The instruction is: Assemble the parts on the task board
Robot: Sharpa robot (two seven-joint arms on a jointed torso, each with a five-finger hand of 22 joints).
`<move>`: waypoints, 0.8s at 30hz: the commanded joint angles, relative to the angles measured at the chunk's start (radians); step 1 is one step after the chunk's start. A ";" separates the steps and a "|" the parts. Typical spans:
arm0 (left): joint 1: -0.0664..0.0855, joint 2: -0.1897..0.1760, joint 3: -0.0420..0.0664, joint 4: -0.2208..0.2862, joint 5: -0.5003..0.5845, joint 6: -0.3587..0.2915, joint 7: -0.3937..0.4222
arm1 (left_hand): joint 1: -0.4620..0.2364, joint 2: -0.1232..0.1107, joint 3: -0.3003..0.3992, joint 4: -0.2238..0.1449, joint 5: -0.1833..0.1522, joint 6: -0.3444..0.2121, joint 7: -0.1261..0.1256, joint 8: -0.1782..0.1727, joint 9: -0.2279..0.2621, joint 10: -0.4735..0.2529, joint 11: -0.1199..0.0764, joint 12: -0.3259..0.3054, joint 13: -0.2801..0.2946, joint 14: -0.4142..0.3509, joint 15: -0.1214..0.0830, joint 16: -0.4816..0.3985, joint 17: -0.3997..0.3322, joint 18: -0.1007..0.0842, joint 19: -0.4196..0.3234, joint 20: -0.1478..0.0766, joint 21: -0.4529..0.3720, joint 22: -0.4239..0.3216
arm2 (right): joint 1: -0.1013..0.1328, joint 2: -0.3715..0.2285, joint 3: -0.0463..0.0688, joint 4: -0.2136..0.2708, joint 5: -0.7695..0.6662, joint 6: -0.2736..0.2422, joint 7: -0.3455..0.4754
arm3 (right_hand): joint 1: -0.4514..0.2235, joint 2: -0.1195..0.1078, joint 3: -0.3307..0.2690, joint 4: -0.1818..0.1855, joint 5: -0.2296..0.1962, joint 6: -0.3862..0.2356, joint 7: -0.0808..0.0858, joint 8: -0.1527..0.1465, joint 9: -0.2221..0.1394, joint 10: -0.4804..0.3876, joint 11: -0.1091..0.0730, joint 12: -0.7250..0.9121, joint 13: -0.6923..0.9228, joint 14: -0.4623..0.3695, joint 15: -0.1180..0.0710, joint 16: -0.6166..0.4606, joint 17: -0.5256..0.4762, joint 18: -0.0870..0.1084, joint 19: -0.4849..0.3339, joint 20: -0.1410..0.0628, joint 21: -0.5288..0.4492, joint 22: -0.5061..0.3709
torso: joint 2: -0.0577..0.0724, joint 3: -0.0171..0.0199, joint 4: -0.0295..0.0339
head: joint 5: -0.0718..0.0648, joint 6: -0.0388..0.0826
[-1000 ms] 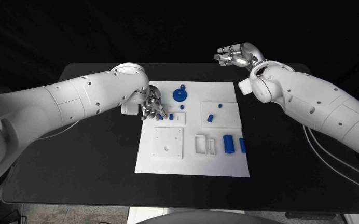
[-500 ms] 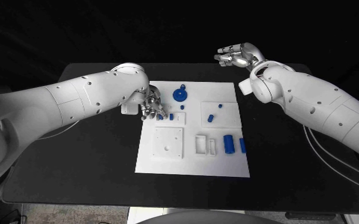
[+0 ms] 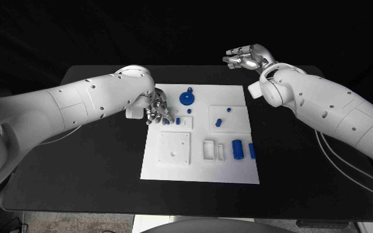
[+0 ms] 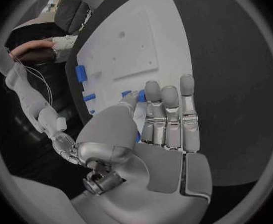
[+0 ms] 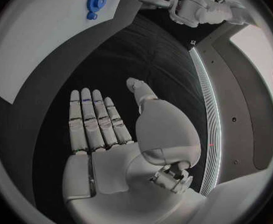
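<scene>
Left robot hand (image 3: 158, 111) pinches a blue part (image 4: 140, 95) (right robot hand (image 3: 247, 57) empty).

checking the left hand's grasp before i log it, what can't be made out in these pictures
- Head view: the left hand covers the small blue part at its fingertips; whether it is gripped or only touched cannot be told.
- Left wrist view: the thumb and fingers hide most of that part.
- Head view: the blue gear is too small to show its teeth.
- Right wrist view: the task board is cut off by the circle's rim.

I see the board (image 3: 200, 168) mid-table (image 3: 93, 157), with the gear (image 3: 186, 98) at its far edge. Two cylinders (image 3: 237, 150) lie side by side near its right edge, and my left hand (image 3: 158, 111) is over its left edge.
</scene>
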 commanded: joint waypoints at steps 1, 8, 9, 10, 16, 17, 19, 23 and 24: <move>-0.026 -0.001 -0.016 0.000 -0.050 0.025 -0.041 | -0.002 -0.008 -0.007 0.001 -0.006 -0.005 -0.001 -0.009 -0.002 0.001 0.005 0.003 -0.002 -0.007 -0.001 0.005 -0.002 -0.006 0.004 0.002 -0.003 0.020 | -0.001 0.000 0.000 0.001 -0.004 0.010 0.005 | -0.004 0.003 0.003 -0.005 0.001 -0.007 0.002 -0.002 -0.001 -0.005 -0.002 -0.003 -0.002 -0.007 -0.001 0.001 -0.001 -0.007 -0.006 -0.001 0.002 -0.001 | 0.000 0.0003 -0.0002 | 0.000 0.000; -0.026 -0.001 -0.016 0.003 -0.071 0.023 -0.054 | -0.006 -0.016 -0.018 0.005 -0.008 -0.003 -0.001 -0.010 -0.004 0.001 0.005 0.003 -0.003 -0.008 -0.001 0.006 -0.002 -0.006 0.005 0.003 -0.005 0.020 | -0.002 0.000 0.000 0.000 -0.004 0.011 0.005 | -0.004 0.003 0.003 -0.005 0.001 -0.007 0.002 -0.002 -0.001 -0.005 -0.002 -0.003 -0.002 -0.007 -0.001 0.001 -0.001 -0.007 -0.006 -0.001 0.002 -0.001 | 0.000 -0.0003 0.0001 | 0.000 0.000; -0.026 -0.001 -0.016 0.003 -0.073 0.023 -0.055 | -0.006 -0.017 -0.020 0.006 -0.009 -0.002 -0.001 -0.010 -0.004 0.001 0.005 0.003 -0.003 -0.008 -0.001 0.006 -0.003 -0.006 0.005 0.003 -0.005 0.020 | -0.002 0.001 0.000 0.000 -0.004 0.011 0.005 | -0.004 0.003 0.003 -0.005 0.001 -0.007 0.002 -0.002 -0.001 -0.005 -0.002 -0.003 -0.002 -0.007 -0.001 0.001 -0.001 -0.007 -0.006 -0.001 0.002 -0.001 | 0.000 -0.0003 0.0001 | 0.000 0.000; -0.026 -0.001 -0.016 0.003 -0.076 0.022 -0.059 | -0.006 -0.017 -0.024 0.006 -0.008 -0.002 -0.001 -0.011 -0.006 0.001 0.005 0.003 -0.003 -0.008 -0.001 0.006 -0.003 -0.006 0.006 0.003 -0.006 0.020 | -0.003 0.001 0.000 0.000 -0.004 0.011 0.005 | -0.004 0.003 0.003 -0.005 0.001 -0.007 0.002 -0.002 -0.001 -0.005 -0.002 -0.003 -0.002 -0.007 -0.001 0.001 -0.001 -0.007 -0.006 -0.001 0.002 -0.001 | 0.000 -0.0003 0.0001 | 0.000 0.000; -0.026 -0.001 -0.016 0.003 -0.086 0.019 -0.068 | -0.010 -0.024 -0.031 0.008 -0.010 -0.001 0.000 -0.011 -0.006 0.000 0.006 0.003 -0.004 -0.008 0.000 0.006 -0.004 -0.006 0.005 0.003 -0.007 0.020 | -0.004 0.001 0.000 0.000 -0.004 0.011 0.005 | -0.004 0.003 0.003 -0.005 0.001 -0.007 0.002 -0.002 -0.001 -0.005 -0.002 -0.003 -0.002 -0.007 -0.001 0.001 -0.001 -0.007 -0.006 -0.001 0.002 -0.001 | 0.000 -0.0001 -0.0002 | 0.000 0.000; -0.026 0.000 -0.016 0.003 -0.086 0.019 -0.070 | -0.012 -0.025 -0.034 0.009 -0.010 -0.002 0.000 -0.011 -0.007 0.000 0.006 0.003 -0.004 -0.009 0.000 0.006 -0.004 -0.006 0.005 0.003 -0.008 0.020 | -0.004 0.001 0.000 0.001 -0.004 0.011 0.006 | -0.004 0.003 0.003 -0.005 0.001 -0.007 0.002 -0.002 -0.001 -0.005 -0.002 -0.003 -0.002 -0.007 -0.001 0.001 -0.001 -0.007 -0.006 -0.001 0.002 -0.001 | 0.000 -0.0001 -0.0002 | 0.000 0.000; -0.026 0.000 -0.016 0.003 -0.088 0.019 -0.073 | -0.014 -0.026 -0.037 0.011 -0.010 -0.001 0.000 -0.011 -0.007 -0.001 0.006 0.003 -0.004 -0.009 0.000 0.006 -0.004 -0.006 0.005 0.003 -0.008 0.020 | -0.005 0.001 0.000 0.000 -0.004 0.011 0.006 | -0.004 0.003 0.003 -0.005 0.001 -0.007 0.002 -0.002 -0.001 -0.005 -0.002 -0.003 -0.002 -0.007 -0.001 0.001 -0.001 -0.007 -0.006 -0.001 0.002 -0.001 | 0.000 -0.0005 -0.0001 | 0.000 0.000; -0.026 0.000 -0.016 0.004 -0.089 0.020 -0.075 | -0.018 -0.028 -0.042 0.015 -0.011 -0.001 0.001 -0.012 -0.008 -0.001 0.007 0.003 -0.004 -0.010 0.001 0.006 -0.004 -0.006 0.005 0.004 -0.009 0.020 | -0.005 0.001 0.000 0.001 -0.004 0.011 0.006 | -0.004 0.003 0.003 -0.005 0.001 -0.007 0.002 -0.002 -0.001 -0.005 -0.002 -0.003 -0.002 -0.007 -0.001 0.001 -0.001 -0.007 -0.006 -0.001 0.002 -0.001 | 0.000 -0.0001 -0.0002 | 0.001 0.001; -0.026 0.000 -0.016 0.004 -0.089 0.022 -0.075 | -0.018 -0.028 -0.043 0.015 -0.011 -0.001 0.001 -0.012 -0.008 -0.001 0.007 0.003 -0.004 -0.010 0.001 0.006 -0.004 -0.006 0.005 0.004 -0.010 0.020 | -0.005 0.001 0.000 0.001 -0.004 0.011 0.005 | -0.004 0.003 0.003 -0.005 0.001 -0.007 0.002 -0.002 -0.001 -0.005 -0.002 -0.003 -0.002 -0.007 -0.001 0.001 -0.001 -0.007 -0.006 -0.001 0.002 -0.001 | 0.000 0.0003 -0.0004 | 0.001 0.001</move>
